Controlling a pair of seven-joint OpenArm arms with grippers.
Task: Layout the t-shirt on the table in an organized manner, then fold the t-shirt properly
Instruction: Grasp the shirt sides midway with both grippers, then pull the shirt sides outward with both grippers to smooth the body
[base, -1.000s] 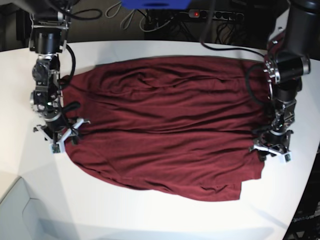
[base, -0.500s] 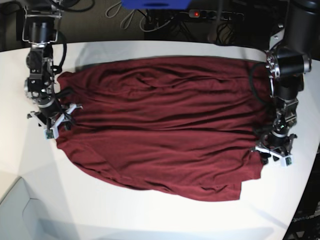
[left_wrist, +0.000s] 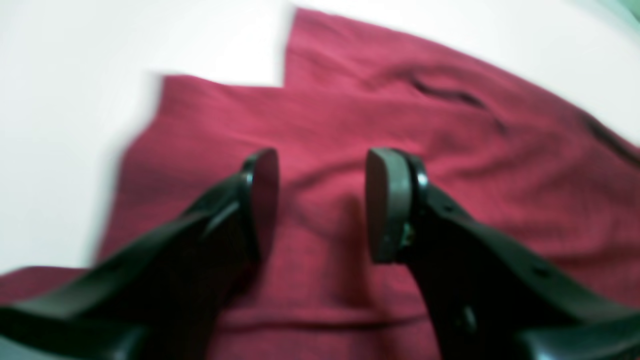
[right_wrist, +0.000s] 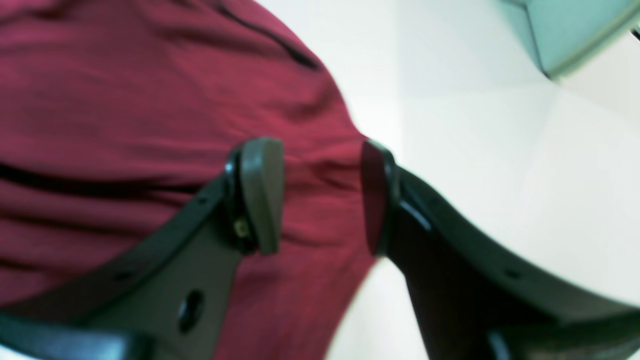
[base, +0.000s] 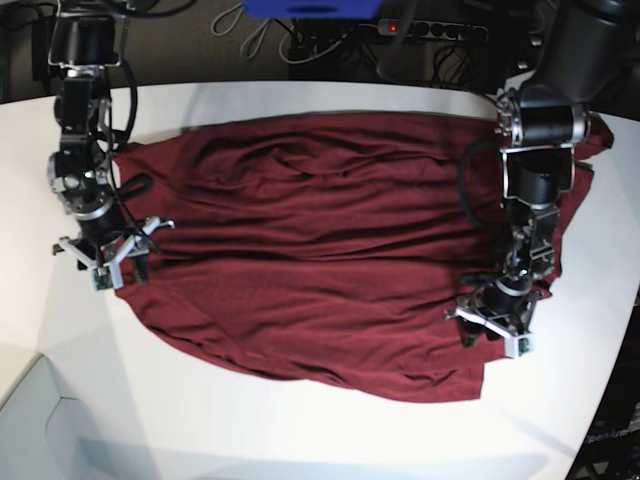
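Across the white bench (base: 300, 440) I see the maroon t-shirt (base: 330, 250) spread wide and wrinkled, one corner folded near its lower edge. My left arm reaches down over the shirt's end, its wrist pointed straight at the cloth; the left claw (base: 493, 330) hangs over the fabric with its tips apart, nothing between them. My right arm drops near-vertical at the opposite end of the shirt, and the right claw (base: 103, 262) sits at the shirt's edge, tips likewise spread and empty.
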